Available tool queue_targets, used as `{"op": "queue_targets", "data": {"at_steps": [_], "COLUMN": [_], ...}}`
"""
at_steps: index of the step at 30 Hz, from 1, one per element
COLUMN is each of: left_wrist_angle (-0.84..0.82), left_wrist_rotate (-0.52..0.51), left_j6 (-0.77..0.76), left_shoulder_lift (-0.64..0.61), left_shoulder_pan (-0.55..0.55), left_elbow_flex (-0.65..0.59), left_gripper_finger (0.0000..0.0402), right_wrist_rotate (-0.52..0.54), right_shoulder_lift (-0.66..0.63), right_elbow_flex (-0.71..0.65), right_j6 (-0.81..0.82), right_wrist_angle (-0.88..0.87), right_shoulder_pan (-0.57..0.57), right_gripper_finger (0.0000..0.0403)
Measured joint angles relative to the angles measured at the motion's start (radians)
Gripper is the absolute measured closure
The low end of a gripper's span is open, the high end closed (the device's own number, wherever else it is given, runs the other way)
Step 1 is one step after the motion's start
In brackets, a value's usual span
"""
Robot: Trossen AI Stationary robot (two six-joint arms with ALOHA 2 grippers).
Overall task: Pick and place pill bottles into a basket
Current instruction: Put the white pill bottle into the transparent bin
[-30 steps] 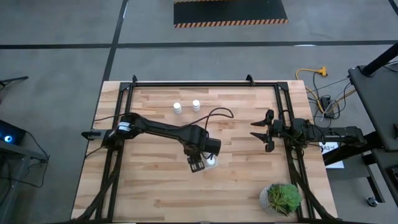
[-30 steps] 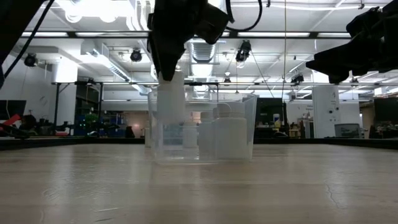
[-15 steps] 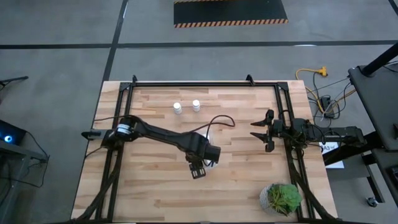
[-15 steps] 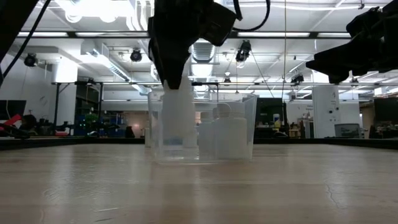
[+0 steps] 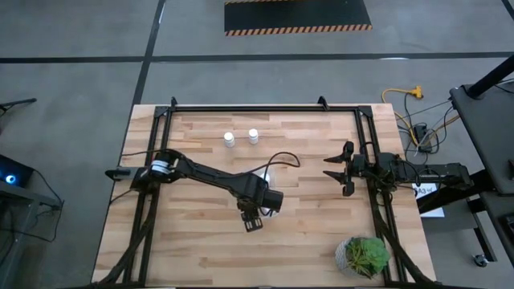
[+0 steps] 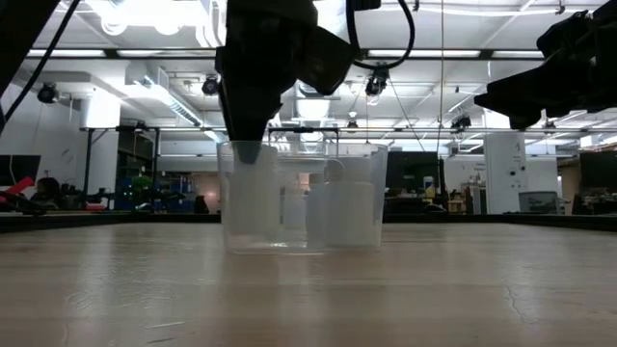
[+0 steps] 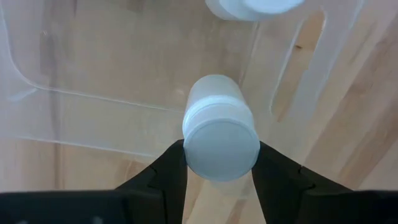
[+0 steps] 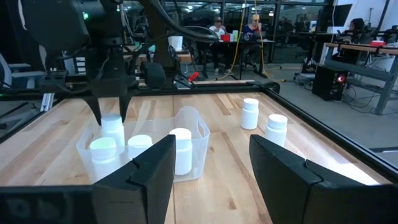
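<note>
Lower than a second ago, the left gripper now has its bottle down inside the basket, which has shifted slightly nearer the left side of the table. Its fingers clamp the bottle's cap, and the bottle stands upright, long axis vertical, cap up, beside three more upright bottles in the basket. Two bottles stand close together near the table's far edge. The right gripper waits at the right edge, fingers parted, holding nothing.

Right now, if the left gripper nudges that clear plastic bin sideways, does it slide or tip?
Probably slides: the clear plastic bin looks thin and light on smooth wood. Tipping seems unlikely, since white bottles weigh its floor. The left gripper is shut on a white capped bottle inside.
</note>
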Motion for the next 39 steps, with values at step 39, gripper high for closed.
{"op": "queue_targets", "data": {"at_steps": [39], "left_wrist_angle": [0.015], "left_wrist_rotate": [-0.095], "left_j6": [-0.077], "left_shoulder_lift": [-0.307], "left_shoulder_pan": [0.268], "left_elbow_flex": [0.032], "left_gripper_finger": [0.0107], "right_wrist_rotate": [0.0], "right_shoulder_lift": [0.0], "right_elbow_flex": [0.0], "right_j6": [0.0], "right_wrist_angle": [0.0], "right_shoulder_pan": [0.0], "right_gripper_finger": [0.0209]}}
